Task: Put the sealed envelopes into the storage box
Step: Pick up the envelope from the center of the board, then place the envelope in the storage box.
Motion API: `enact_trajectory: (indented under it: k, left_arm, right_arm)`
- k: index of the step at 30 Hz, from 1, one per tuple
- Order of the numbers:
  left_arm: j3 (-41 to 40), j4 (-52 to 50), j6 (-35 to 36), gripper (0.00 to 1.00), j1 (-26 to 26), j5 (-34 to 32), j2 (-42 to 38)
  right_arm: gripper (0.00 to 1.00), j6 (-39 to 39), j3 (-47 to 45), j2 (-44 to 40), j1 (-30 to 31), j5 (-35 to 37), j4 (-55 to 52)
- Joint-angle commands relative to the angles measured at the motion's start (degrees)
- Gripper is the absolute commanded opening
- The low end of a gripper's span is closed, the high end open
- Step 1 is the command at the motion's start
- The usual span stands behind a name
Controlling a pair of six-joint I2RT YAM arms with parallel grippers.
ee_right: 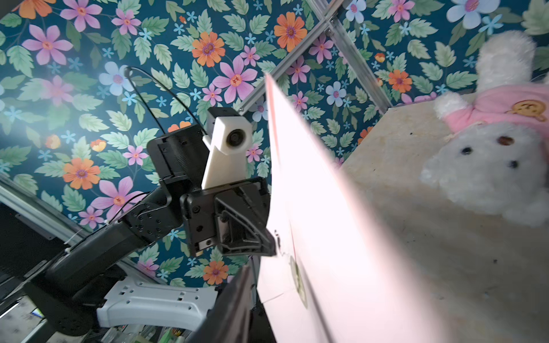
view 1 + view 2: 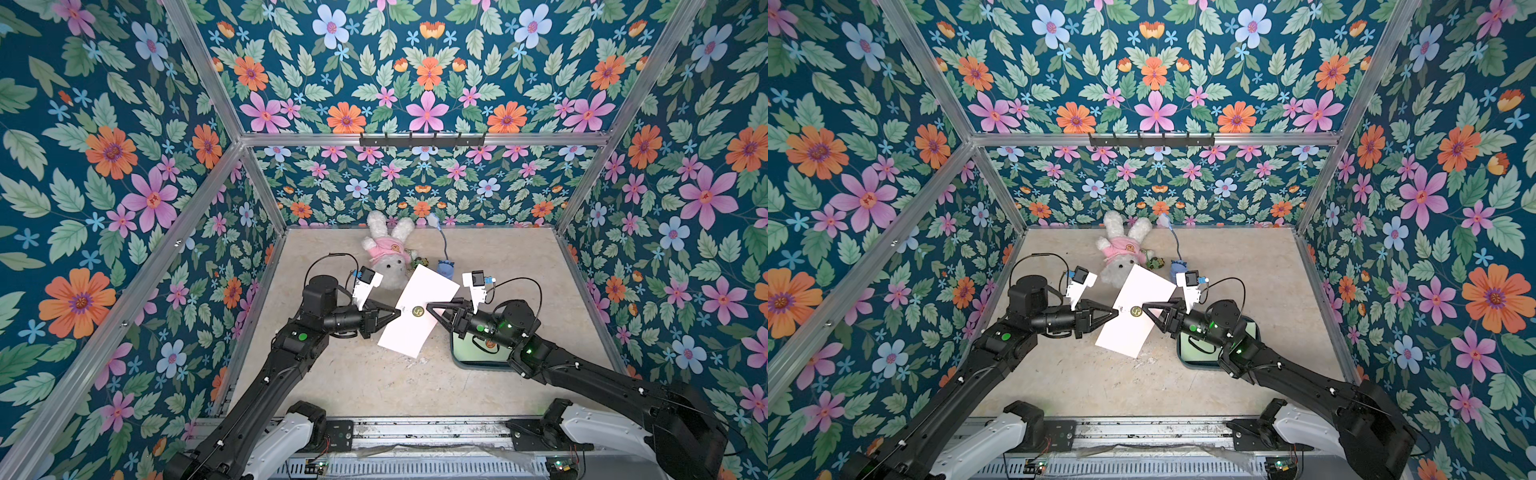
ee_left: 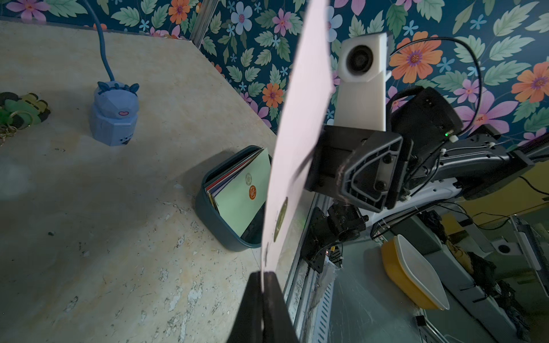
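Print on seal point(image 2: 418, 310) unreadable. Aloft beside storage box point(image 3: 217, 219): pale pink envelope point(image 2: 428, 286); left gripper point(image 2: 397, 311) clamped on one edge, right gripper point(image 2: 430, 308) parted around opposite edge.

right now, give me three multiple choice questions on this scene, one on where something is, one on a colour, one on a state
1. Where is the storage box?
A. lifted in the air
B. set down beneath the right arm
C. outside the cell

2. What colour is the front envelope in the box?
A. pale green
B. black
C. orange

3. How is the left claw?
A. wide open
B. shut on nothing
C. shut on the edge of the pale envelope held in the air

Answers:
1 B, in both top views the arm crosses over the tub.
2 A, the left wrist view shows its pale green face turned outward.
3 C, the left wrist view shows the claw pinched on the paper's edge.
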Motion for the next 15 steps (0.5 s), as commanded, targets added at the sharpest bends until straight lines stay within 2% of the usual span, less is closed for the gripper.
enact_trajectory:
  k: [1, 6, 9, 11, 15]
  left_arm:
    - [2.8, -3.1, 4.2, 0.00, 0.1, -0.4, 2.4]
    - [10.8, -9.7, 10.9, 0.00, -3.0, -3.5, 10.1]
    - [18.3, -15.1, 16.8, 0.00, -10.6, -11.0, 17.2]
    - [24.4, -19.4, 21.5, 0.00, -16.3, -15.4, 23.3]
    - [41.7, -30.7, 30.7, 0.00, -22.6, -15.7, 39.0]
  right_arm:
    - [0.53, -2.0, -0.5, -2.7, -6.3, 0.7, -7.2]
    - [0.53, -3.1, -3.1, -9.4, -21.6, 1.7, -15.8]
    - [0.53, -4.3, -3.1, -11.4, -30.1, 6.0, -23.4]
    - [0.53, -3.8, -3.5, -11.7, -35.7, 5.8, -25.9]
    - [0.52, -4.8, -4.1, -10.8, -46.2, 0.7, -27.5]
